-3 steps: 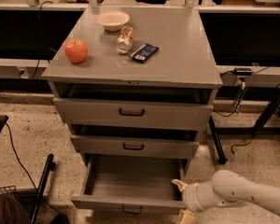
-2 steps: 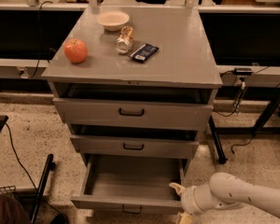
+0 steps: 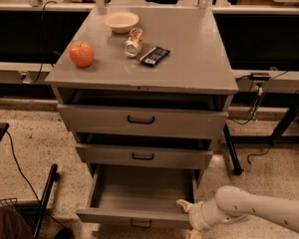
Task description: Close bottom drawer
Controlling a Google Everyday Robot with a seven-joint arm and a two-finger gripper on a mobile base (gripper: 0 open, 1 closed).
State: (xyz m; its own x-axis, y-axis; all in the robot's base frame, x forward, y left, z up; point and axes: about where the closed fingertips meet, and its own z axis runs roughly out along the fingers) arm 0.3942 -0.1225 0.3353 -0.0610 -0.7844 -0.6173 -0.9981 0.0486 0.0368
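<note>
Grey three-drawer bench on a speckled floor, seen from the near side and above. The bottom drawer, with the narrowest front and a small black bar handle, is pulled far out toward the near side; its bare interior is exposed. The middle drawer and the top drawer each stand slightly out from the carcass, with a dark gap above each front.

The gripper, at the end of a cream arm entering from the lower right, sits at the right end of the bottom drawer's front. It is apart, not clamped on the front.

On the bench top: a red apple at the left, a pale bowl at the far edge, a small glass jar lying on its side near the bowl, and a dark snack packet just right of the jar.
</note>
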